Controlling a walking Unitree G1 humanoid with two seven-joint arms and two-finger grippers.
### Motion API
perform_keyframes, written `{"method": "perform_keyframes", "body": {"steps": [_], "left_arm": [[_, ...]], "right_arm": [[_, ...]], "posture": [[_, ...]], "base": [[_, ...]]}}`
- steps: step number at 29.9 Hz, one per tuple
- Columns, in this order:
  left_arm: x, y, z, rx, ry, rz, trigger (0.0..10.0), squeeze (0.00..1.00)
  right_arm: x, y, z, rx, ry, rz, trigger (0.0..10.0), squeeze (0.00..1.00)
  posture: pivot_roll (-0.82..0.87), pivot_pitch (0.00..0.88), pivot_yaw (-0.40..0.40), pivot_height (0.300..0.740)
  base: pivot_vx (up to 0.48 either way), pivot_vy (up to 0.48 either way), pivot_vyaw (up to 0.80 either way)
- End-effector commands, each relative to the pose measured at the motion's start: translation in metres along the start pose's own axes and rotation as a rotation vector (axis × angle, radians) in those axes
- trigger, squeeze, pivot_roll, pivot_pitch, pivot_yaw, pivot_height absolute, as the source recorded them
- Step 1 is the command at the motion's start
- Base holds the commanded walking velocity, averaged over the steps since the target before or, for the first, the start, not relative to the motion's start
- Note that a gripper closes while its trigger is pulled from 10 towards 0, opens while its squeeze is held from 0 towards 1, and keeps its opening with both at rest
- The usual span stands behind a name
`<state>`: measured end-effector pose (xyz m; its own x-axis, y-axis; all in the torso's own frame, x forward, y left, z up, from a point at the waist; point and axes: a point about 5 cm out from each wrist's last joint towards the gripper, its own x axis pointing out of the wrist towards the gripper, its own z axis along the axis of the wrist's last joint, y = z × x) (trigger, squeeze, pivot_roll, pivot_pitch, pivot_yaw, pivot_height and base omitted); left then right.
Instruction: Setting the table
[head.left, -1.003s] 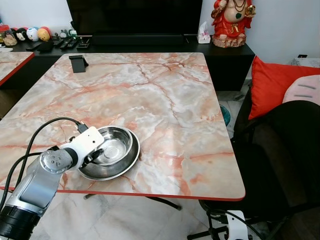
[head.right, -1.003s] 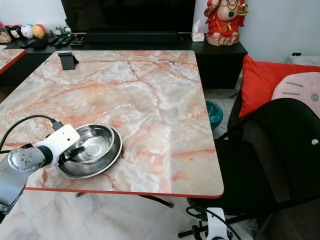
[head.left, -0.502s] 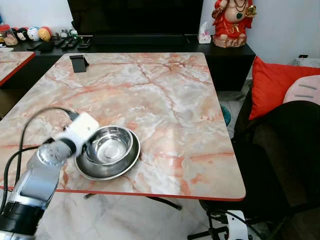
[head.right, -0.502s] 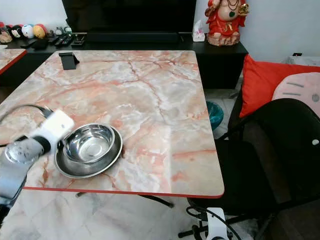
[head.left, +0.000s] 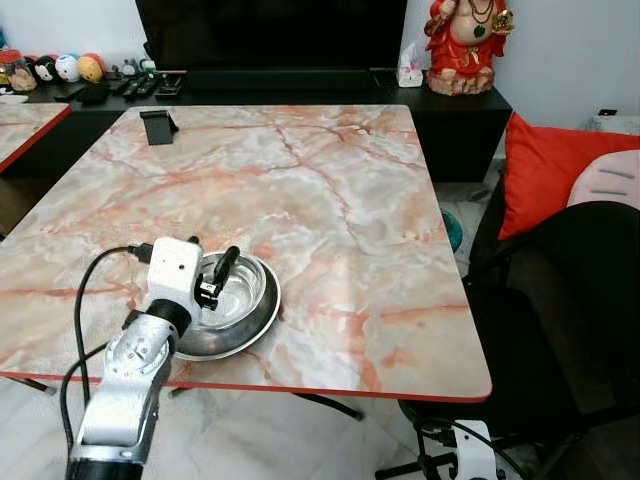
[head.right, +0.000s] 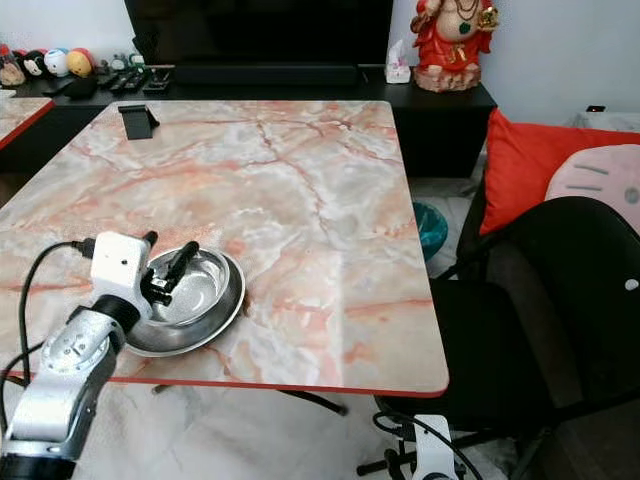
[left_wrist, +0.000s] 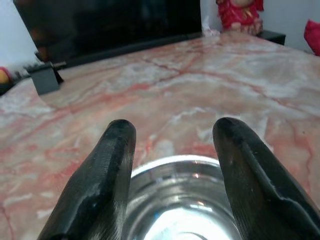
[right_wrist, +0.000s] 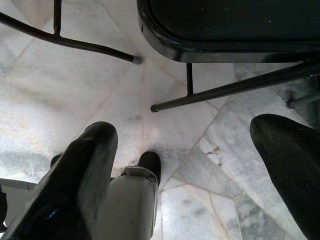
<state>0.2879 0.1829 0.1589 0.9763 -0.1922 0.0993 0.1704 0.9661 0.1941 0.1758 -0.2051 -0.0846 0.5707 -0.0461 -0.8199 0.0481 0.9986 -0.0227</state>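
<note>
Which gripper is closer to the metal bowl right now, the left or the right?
Left. The left gripper hovers right over the steel bowl, jaws open. The right gripper hangs low over the marble floor beside the black chair.

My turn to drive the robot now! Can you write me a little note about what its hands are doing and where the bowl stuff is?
Left gripper: open, holding nothing, fingers spread just above the near side of the steel bowl.
Right gripper: open, hanging idle over the floor beside the black chair.
Things: the bowl sits in a steel plate at the near left edge of the marble table.
Done: bowl and plate are on the table.
Left: any other tableware, and pulling the left arm away.
</note>
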Motion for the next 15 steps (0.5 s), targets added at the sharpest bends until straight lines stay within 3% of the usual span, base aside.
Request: {"method": "perform_keyframes", "body": {"steps": [1, 12, 15], "left_arm": [[-0.003, -0.001, 0.004, 0.023, -0.027, 0.0, 10.0, 0.0], [0.004, 0.01, 0.012, 0.025, -0.091, 0.071, 10.0, 0.0], [0.004, 0.009, 0.012, 0.032, -0.094, 0.067, 10.0, 0.0]], "right_arm": [[0.0, 0.0, 0.0, 0.005, -0.002, -0.002, 10.0, 0.0], [0.0, 0.0, -0.001, 0.003, -0.001, -0.003, 10.0, 0.0], [0.0, 0.0, -0.002, 0.003, -0.001, -0.003, 10.0, 0.0]], "posture": [[-0.05, 0.0, 0.025, 0.72], [-0.07, 0.0, 0.024, 0.72], [-0.07, 0.0, 0.028, 0.72]], "base": [[0.0, 0.0, 0.0], [0.0, 0.0, 0.0], [0.0, 0.48, 0.0]]}}
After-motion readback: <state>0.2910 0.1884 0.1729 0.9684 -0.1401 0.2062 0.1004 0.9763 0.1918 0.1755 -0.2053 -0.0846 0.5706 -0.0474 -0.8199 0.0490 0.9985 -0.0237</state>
